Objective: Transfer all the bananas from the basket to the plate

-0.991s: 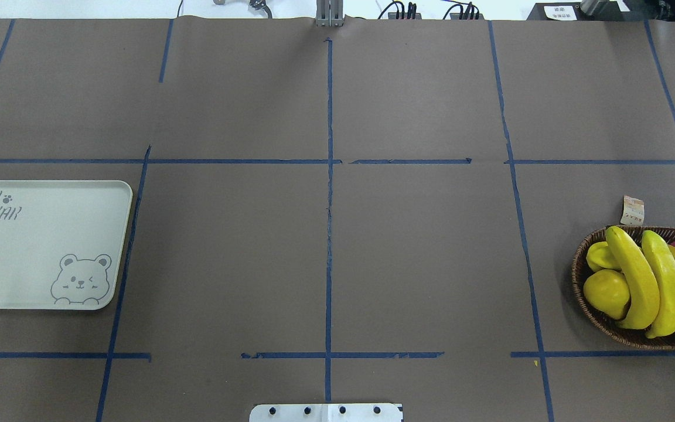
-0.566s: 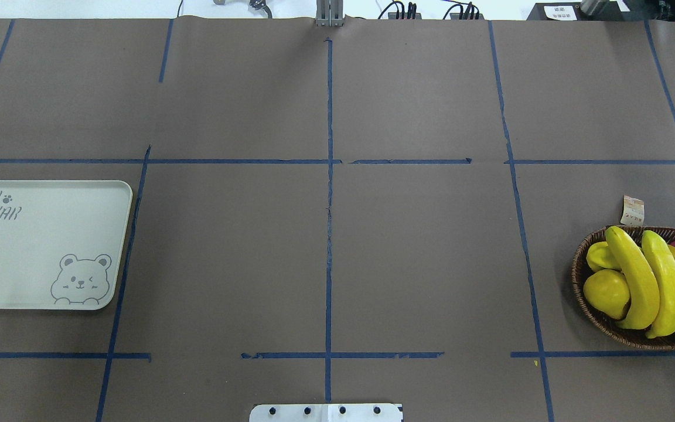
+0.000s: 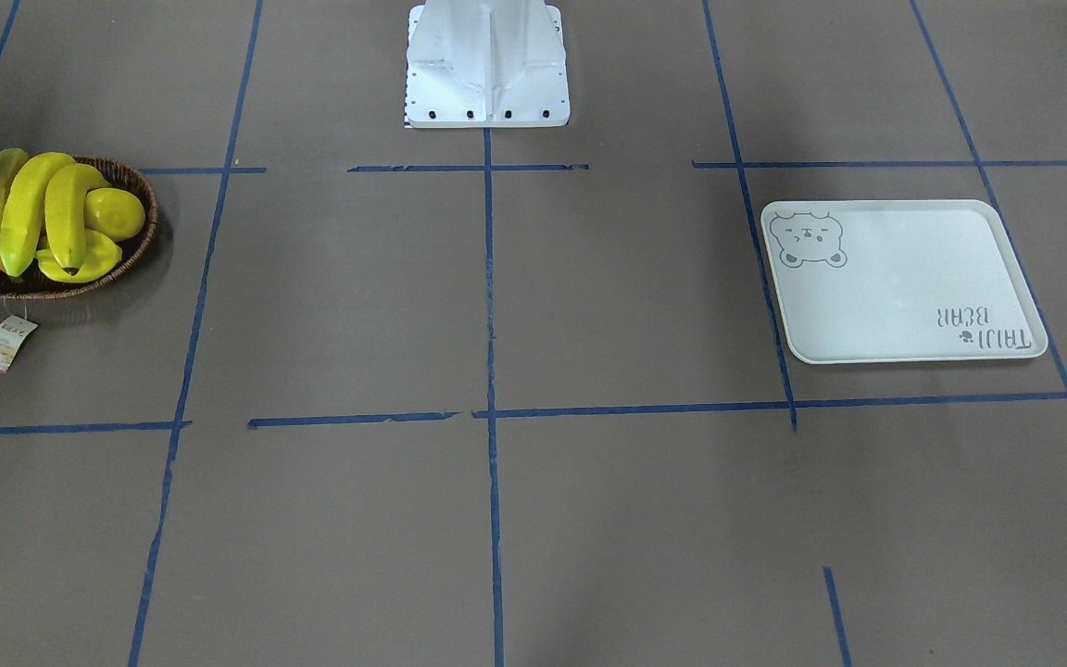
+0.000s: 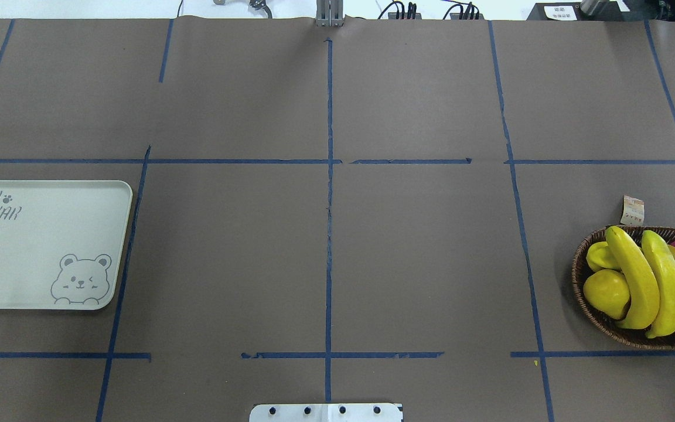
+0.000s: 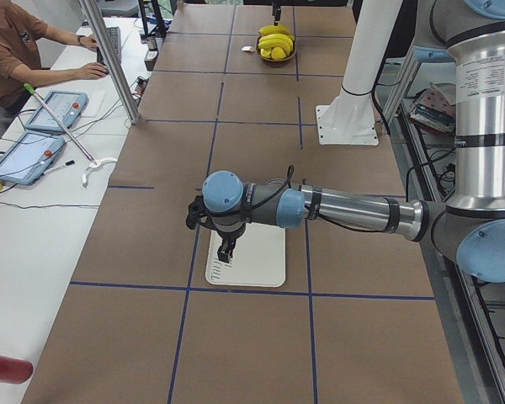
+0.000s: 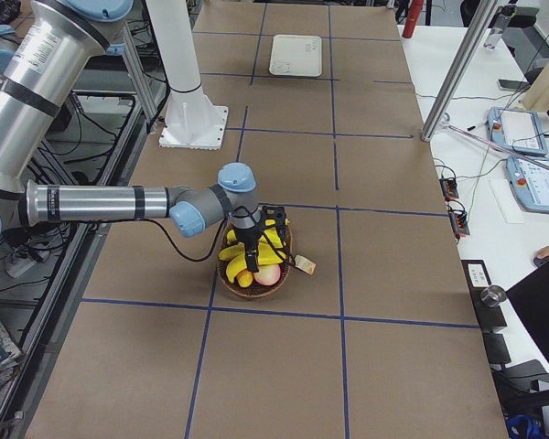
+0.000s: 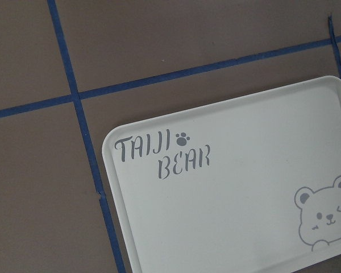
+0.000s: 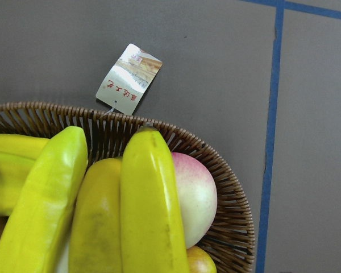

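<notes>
Nothing moved; bananas (image 4: 636, 281) stay in basket (image 4: 577, 271) (left fingers (image 5: 225, 252), right fingers (image 6: 253, 265): cannot tell).

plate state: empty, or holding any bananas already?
Empty. The plate shows a bare printed surface in the overhead and left wrist views; all four bananas lie in the basket.

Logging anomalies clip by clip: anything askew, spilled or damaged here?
Nothing stands out. The bananas lie piled in the basket, none spilled; the plate sits flat and bare; only a paper tag trails outside the basket's rim.
</notes>
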